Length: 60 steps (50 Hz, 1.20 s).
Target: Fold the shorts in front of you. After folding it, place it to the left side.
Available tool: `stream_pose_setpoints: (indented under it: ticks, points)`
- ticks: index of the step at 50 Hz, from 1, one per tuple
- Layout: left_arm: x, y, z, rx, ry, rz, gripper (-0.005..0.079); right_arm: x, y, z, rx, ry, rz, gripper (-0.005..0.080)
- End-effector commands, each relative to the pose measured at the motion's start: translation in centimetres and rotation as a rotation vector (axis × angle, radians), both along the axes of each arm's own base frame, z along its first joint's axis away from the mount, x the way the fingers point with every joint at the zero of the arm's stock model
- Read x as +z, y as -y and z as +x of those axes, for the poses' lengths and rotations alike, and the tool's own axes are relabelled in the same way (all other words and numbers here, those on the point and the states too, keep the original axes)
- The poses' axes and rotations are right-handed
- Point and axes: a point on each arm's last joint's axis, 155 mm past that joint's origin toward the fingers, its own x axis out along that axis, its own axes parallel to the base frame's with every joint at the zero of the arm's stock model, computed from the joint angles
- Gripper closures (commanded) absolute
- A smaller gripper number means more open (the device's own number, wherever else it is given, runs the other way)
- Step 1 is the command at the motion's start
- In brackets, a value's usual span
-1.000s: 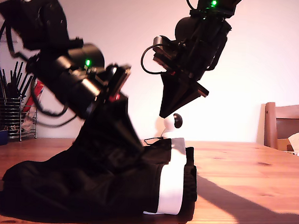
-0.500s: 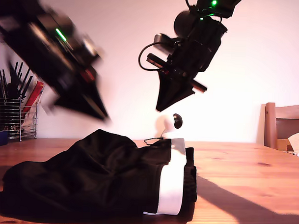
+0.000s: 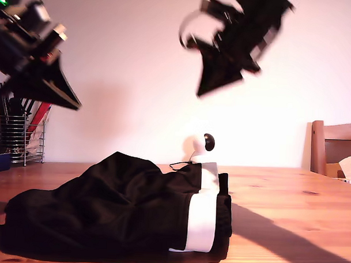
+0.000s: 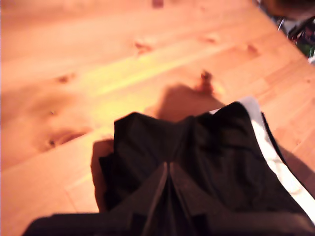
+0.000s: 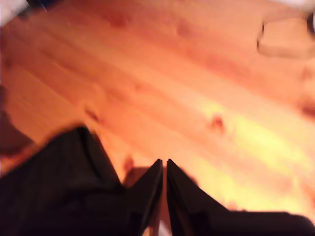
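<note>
Both grippers were up off the cloth, nothing in either.

- My first gripper (image 4: 167,169): jaws pinched to a hairline slit, empty. Its camera looked straight down onto the shorts (image 4: 216,157), which filled the area under the tips.
- My second gripper (image 5: 164,167): same, jaws all but shut, empty. Only a corner of the shorts (image 5: 54,182) showed off to one side; bare table (image 5: 206,88) lay ahead of the tips.
- The shorts (image 3: 103,210) sat in a low, bunched heap on the table (image 3: 288,204), from the exterior view's lower left to centre. The white stripe (image 3: 201,225) marked the end toward that view's right.
- The long axis ran across the exterior view, left to right. The heap was humped in the middle, not flat.
- One arm (image 3: 50,87) hung high at the exterior view's upper left. The other arm (image 3: 223,75) was high near top centre and badly smeared. I couldn't match either to a wrist camera with confidence.

Judging by the wrist views, my first gripper was better lined up over the bundle and my second sat past its edge. The fold looked roughly done but loose. The likely next job was moving the bundle sideways, which would need a grip at each end of the long axis, or the heap would sag open.
</note>
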Motion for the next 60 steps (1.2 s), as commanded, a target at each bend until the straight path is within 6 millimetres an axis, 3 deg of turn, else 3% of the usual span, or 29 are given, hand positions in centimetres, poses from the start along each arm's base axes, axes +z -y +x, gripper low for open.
stream_pose_setpoints:
  ticks: [1,19,30,43,45,47,51,53,56,60]
  points:
    - [-1.3,-0.6,-0.8,0.009,-0.016,0.003,0.0764,0.4,0.4,-1.1,-0.006,0.014,0.018,0.0763]
    - [-4.2,-2.9,-3.4,0.095,-0.034,-0.030,0.0764,-2.1,2.6,-6.0,-0.070,0.004,0.101,0.0763]
    - [-5.9,-3.0,-4.9,0.097,-0.088,-0.040,0.0764,-5.8,4.3,-9.8,-0.138,-0.096,0.142,0.0763]
    - [-6.8,-2.5,-6.7,0.153,-0.273,-0.132,0.0743,-6.9,3.5,-13.3,-0.205,-0.346,0.295,0.0762]
    - [-7.1,-2.5,-7.1,0.164,-0.304,-0.139,0.0708,-7.1,3.1,-13.9,-0.215,-0.404,0.328,0.0755]
    - [-7.4,-2.5,-7.5,0.166,-0.330,-0.138,0.0617,-7.4,3.1,-14.6,-0.233,-0.457,0.342,0.0707]
    - [-7.9,-2.4,-8.4,0.184,-0.398,-0.149,0.0326,-7.8,2.7,-15.9,-0.227,-0.540,0.360,0.0487]
    - [-8.1,-2.4,-8.7,0.200,-0.430,-0.156,0.0220,-8.3,2.9,-16.6,-0.240,-0.583,0.350,0.0322]
    - [-8.4,-2.5,-9.1,0.206,-0.456,-0.156,0.0166,-8.8,2.8,-17.5,-0.245,-0.636,0.345,0.0219]
    - [-8.7,-2.5,-9.3,0.207,-0.474,-0.154,0.0167,-9.1,2.6,-18.3,-0.237,-0.665,0.331,0.0212]
